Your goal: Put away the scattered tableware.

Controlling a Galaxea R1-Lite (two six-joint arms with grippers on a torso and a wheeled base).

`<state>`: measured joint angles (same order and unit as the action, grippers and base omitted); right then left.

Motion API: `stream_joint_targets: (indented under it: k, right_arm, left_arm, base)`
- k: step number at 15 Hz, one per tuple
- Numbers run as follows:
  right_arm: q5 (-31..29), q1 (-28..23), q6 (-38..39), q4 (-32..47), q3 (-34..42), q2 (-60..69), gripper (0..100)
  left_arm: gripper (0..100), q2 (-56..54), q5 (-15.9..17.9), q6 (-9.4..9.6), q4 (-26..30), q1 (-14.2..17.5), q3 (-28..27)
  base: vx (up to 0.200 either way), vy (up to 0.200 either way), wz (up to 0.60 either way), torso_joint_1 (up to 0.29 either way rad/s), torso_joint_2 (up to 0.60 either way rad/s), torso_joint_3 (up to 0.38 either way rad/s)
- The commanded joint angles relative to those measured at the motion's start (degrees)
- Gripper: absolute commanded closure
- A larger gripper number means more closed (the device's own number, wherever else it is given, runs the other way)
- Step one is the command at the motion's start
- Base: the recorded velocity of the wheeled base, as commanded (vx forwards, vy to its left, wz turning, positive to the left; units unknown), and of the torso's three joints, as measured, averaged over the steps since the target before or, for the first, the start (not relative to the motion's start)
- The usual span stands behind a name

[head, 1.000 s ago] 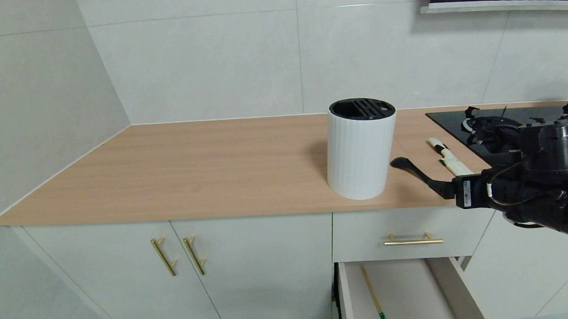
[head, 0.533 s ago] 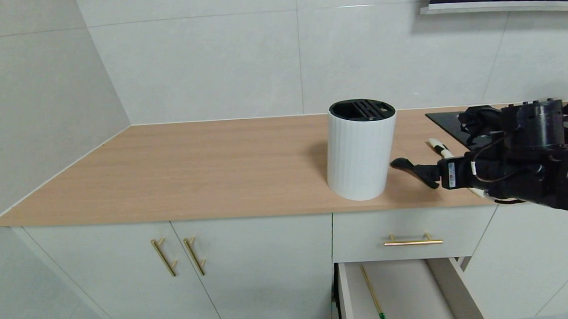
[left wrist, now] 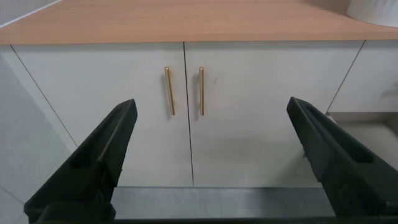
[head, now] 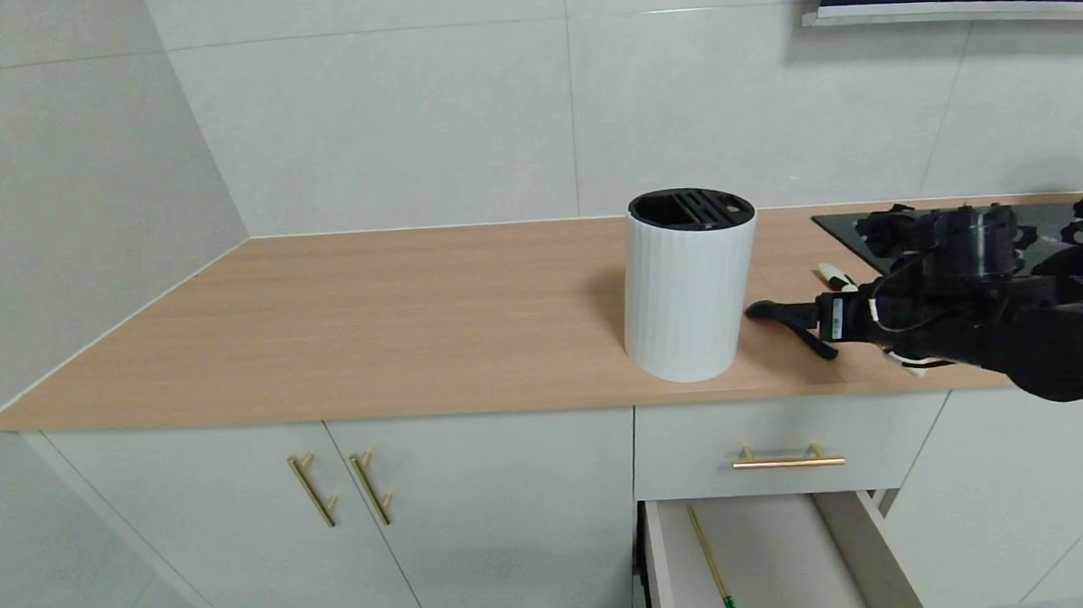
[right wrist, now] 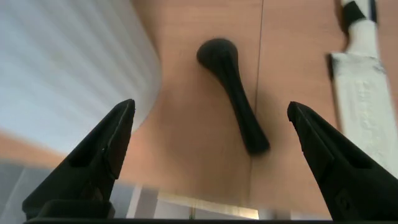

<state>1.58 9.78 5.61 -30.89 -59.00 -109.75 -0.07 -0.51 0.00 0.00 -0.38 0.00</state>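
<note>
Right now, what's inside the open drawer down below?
In the open drawer lies a thin wooden stick with a green end, likely chopsticks, near its left wall. The drawer's back is hidden under the closed drawer above.

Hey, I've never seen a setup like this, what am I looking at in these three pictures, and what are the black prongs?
It is a two-armed robot in a kitchen. The wide picture comes from a camera on its head; the other two come from its wrists, and the black prongs are each hand's fingers. On the wooden countertop stands a white ribbed holder, with a black utensil and a white knife lying beside it. The right hand is open, aimed at the black utensil, holding nothing. The left hand is open too, facing cupboard doors. Below, an open drawer holds chopsticks.
</note>
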Motion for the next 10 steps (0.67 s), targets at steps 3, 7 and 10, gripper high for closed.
stream_joint_targets:
  k: [3, 7, 10]
  right_arm:
    - [-0.2, -0.4, -0.2, -3.8, 0.2, -7.2, 0]
    - [-0.8, -1.4, -0.2, -6.3, -0.4, -9.3, 0]
    - [-2.4, -1.4, -0.3, -8.0, -0.5, -10.1, 0]
  left_arm:
    - [0, 0.1, 0.0, 0.00, 0.0, 0.0, 0.0]
    - [0, 0.1, 0.0, 0.00, 0.0, 0.0, 0.0]
    - [0, 0.1, 0.0, 0.00, 0.0, 0.0, 0.0]
  base:
    - [0.000, 0.000, 0.00, 0.000, 0.00, 0.000]
    - [0.000, 0.000, 0.00, 0.000, 0.00, 0.000]
    - [0.000, 0.000, 0.00, 0.000, 0.00, 0.000]
